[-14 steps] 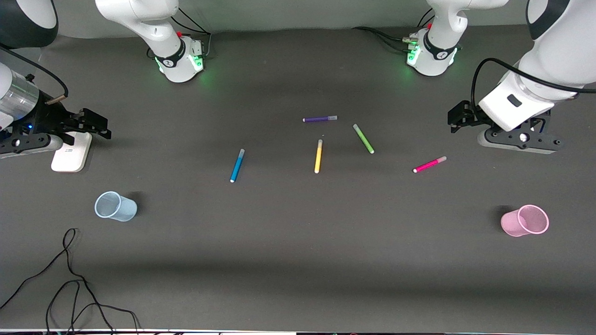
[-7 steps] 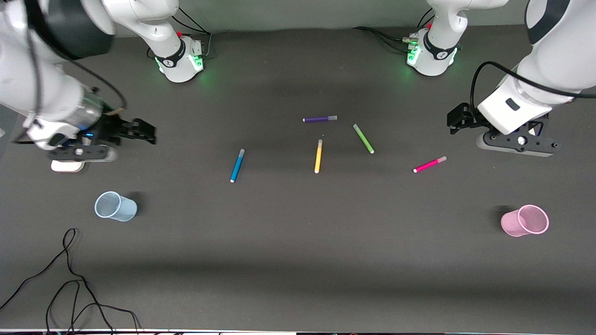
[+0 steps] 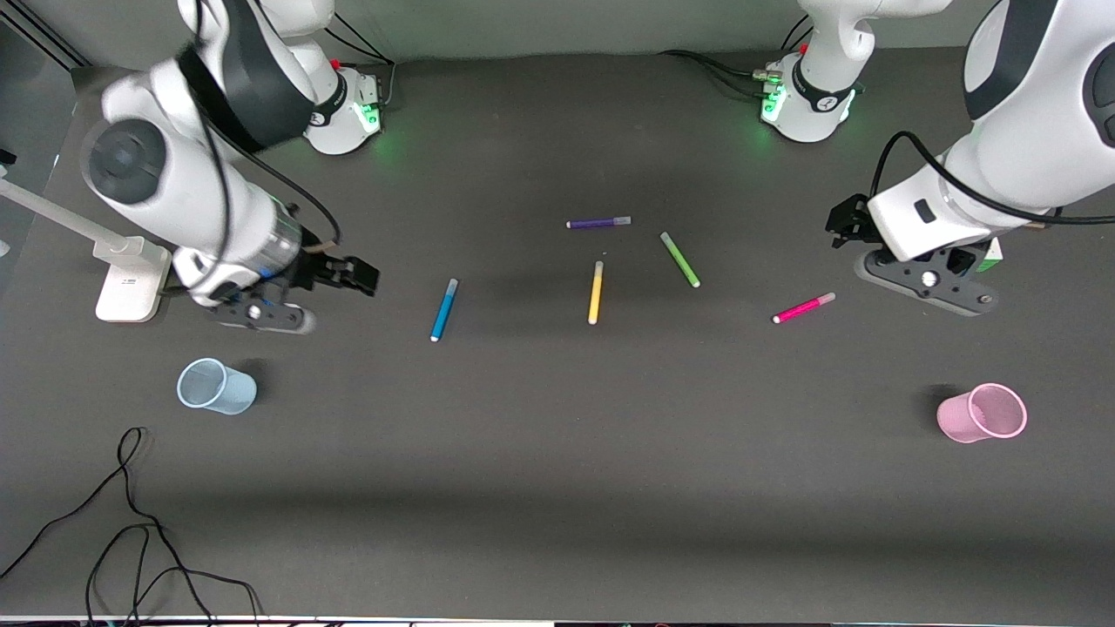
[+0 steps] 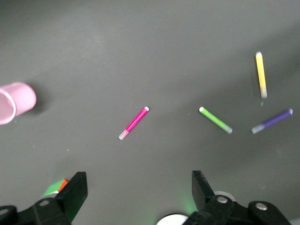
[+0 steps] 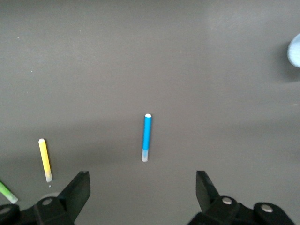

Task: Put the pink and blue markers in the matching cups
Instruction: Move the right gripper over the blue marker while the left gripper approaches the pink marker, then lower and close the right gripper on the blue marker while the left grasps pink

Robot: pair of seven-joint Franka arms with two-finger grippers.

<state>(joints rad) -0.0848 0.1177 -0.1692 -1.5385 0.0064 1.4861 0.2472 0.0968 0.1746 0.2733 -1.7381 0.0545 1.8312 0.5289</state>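
Plastic slim blue marker (image 3: 443, 309) and magenta-pink marker (image 3: 803, 308) lie flat on dark counter (image 3: 557, 453), well apart; light, stiff, likely roll. Pinch mid-barrel. Left gripper (image 4: 136, 187) over pink marker, right gripper (image 5: 143, 187) over blue: both spread, empty. Translucent blue cup (image 3: 216, 387), pink cup (image 3: 983, 413) nearer camera, empty.

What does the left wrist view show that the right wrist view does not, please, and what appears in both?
Only the left wrist view shows the pink marker, the purple marker and the pink cup, with the open left gripper above bare table. Only the right wrist view shows the blue marker and an edge of the blue cup, with the open right gripper over the table short of the blue marker. Both show the yellow marker and the green marker, the latter just clipped in the right wrist view.
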